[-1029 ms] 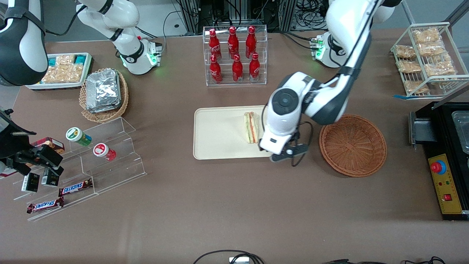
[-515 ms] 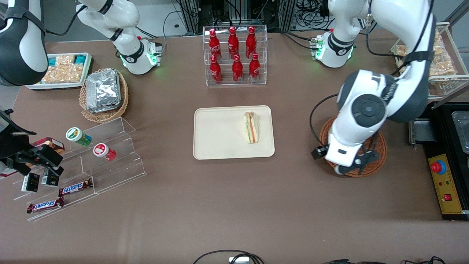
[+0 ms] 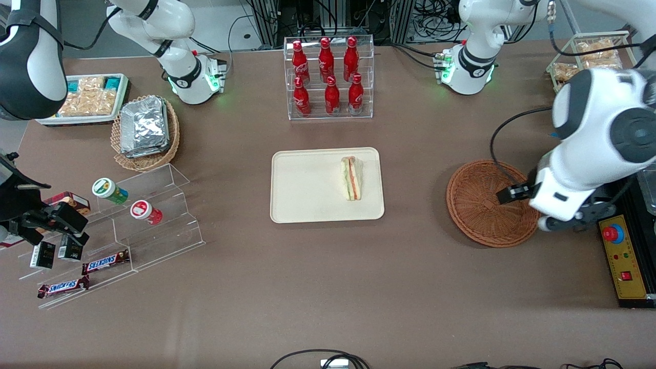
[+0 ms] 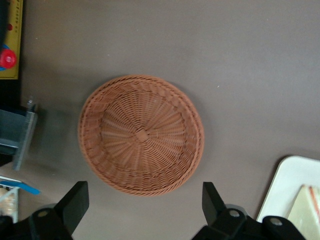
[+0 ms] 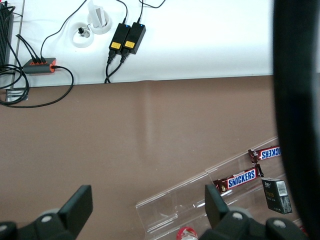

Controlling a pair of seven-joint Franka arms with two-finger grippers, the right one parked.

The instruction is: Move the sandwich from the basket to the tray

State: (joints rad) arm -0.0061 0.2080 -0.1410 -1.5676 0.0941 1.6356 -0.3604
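The sandwich (image 3: 351, 178) lies on the tray (image 3: 307, 205), the basket (image 3: 487, 205) sits empty, and the gripper (image 4: 142, 210), jaws wide and holding nothing, hangs above the basket, so the task looks complete.

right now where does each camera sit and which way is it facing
Front view: high above the table's front edge, looking down on the sandwich on the tray, the empty basket and both arms.
Left wrist view: on the working arm, looking straight down at the basket; the open gripper shows.
Right wrist view: on the parked arm, over the Snickers bars; its own fingers show.
Shared: front and left wrist both show basket, tray, sandwich.
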